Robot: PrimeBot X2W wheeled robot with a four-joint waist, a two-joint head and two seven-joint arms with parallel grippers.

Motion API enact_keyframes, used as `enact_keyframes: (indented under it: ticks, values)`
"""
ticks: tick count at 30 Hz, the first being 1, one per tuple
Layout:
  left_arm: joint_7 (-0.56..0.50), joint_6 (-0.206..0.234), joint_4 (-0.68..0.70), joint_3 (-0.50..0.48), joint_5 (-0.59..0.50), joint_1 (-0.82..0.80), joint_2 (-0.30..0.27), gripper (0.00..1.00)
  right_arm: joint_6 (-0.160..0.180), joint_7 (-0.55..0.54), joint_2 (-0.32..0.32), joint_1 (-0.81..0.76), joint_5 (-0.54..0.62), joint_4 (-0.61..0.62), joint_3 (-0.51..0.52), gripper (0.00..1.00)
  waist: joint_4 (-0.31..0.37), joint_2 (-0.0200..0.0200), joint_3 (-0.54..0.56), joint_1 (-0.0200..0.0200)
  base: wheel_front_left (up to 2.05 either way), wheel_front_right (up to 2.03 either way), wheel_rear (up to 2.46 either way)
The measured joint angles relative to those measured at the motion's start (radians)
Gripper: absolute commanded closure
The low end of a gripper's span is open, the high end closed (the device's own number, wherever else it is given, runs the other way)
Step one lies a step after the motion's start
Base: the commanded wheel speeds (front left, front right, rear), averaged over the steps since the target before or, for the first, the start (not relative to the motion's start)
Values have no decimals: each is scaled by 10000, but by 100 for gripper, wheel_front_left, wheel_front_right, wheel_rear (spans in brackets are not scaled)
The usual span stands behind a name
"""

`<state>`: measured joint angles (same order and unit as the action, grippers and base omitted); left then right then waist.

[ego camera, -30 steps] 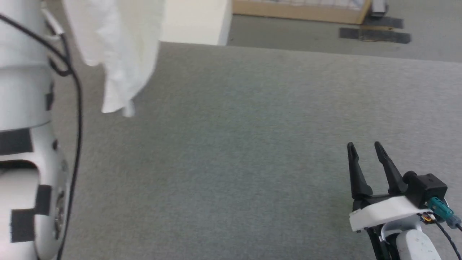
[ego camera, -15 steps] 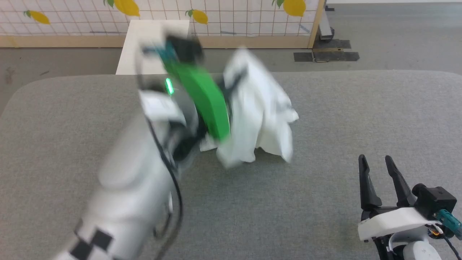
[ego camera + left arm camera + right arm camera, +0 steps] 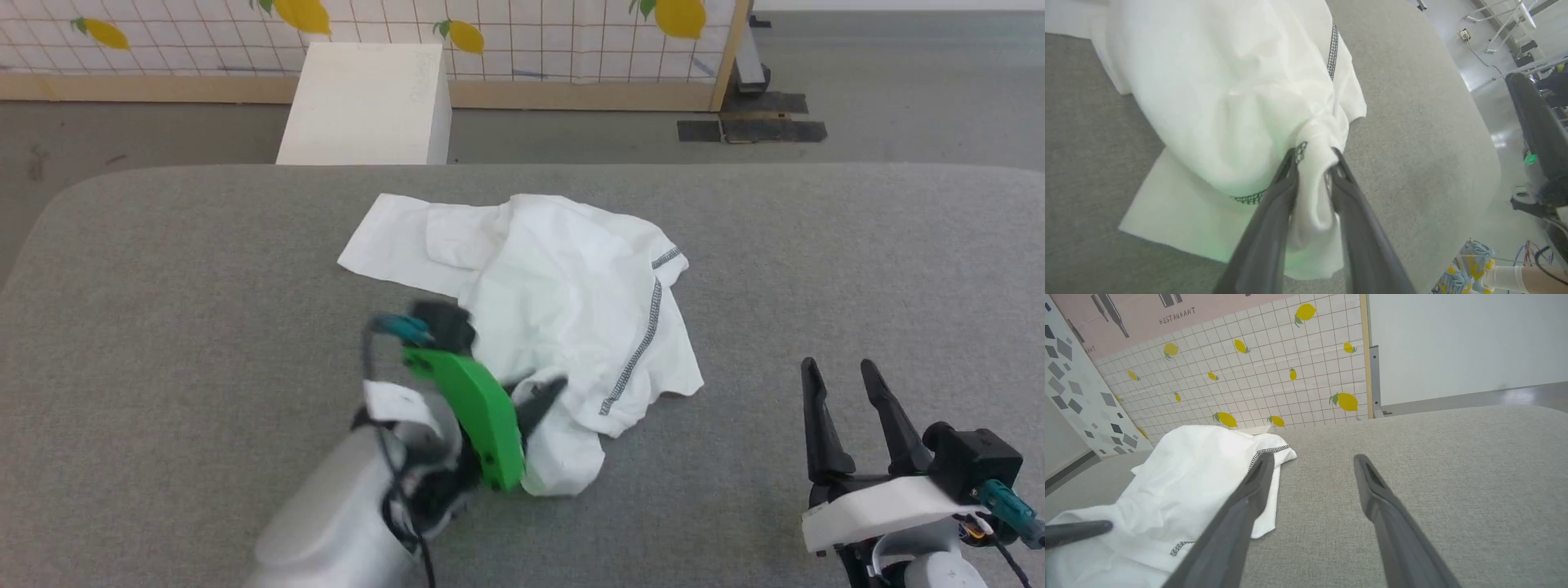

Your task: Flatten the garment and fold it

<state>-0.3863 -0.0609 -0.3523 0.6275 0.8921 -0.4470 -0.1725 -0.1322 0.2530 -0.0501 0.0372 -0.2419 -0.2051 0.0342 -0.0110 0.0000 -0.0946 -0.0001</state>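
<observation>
The left gripper (image 3: 1314,153) stands narrow, its fingers pinching a bunched fold of the garment (image 3: 563,286). The rest of the garment lies crumpled on the grey tabletop (image 3: 204,286) just beyond its fingertips. The right gripper (image 3: 838,365) is spread wide and empty, and the garment lies off to its left, apart from it.

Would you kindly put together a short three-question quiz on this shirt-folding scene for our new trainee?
1. True or false: the garment already lies flat and smooth.
2. Fill in: the jaws of the right gripper stand ____.
3. The garment's fabric sits between the jaws of which one? A) left gripper B) right gripper
Key: 1 false, the garment is crumpled; 2 open; 3 A.
</observation>
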Motion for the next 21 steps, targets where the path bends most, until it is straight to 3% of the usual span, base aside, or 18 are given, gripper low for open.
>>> enact_keyframes:
  ticks: [3, 7, 10, 13, 17, 21]
  values:
    - [888, 326, 619, -1103, 399, -12, -58, 0, 0, 0, -4, -15, -31, -65, -6, 0, -65, 0, 117, 0, 0, 0, 0]
    - [2744, 838, 1218, -2596, 378, 15, -604, 0, 0, -40, 0, -70, -73, -207, -61, 0, -132, 0, 315, 0, 0, 0, 0]
    - [4566, 1127, 1373, -3007, -863, 267, -1388, 0, 0, -284, -2, -98, -90, -326, -23, 0, -180, 0, 440, 0, 0, 0, 0]
    - [6050, 1540, 1325, -3198, -1921, 983, -1707, 0, 0, -773, -2, -90, -58, -433, 94, 0, -259, 0, 528, 0, 0, 0, 0]
    - [6391, 2090, 1674, -3513, -3070, 2098, -1476, 0, 0, -1791, -6, 146, 144, -604, 355, 0, -399, 0, 569, 0, 0, 0, 0]
    - [6435, 2184, 2648, -3952, -4266, 2945, -853, 0, 0, -3735, -8, 1269, 901, -922, 48, 0, -461, 0, 380, 0, 0, 0, 0]
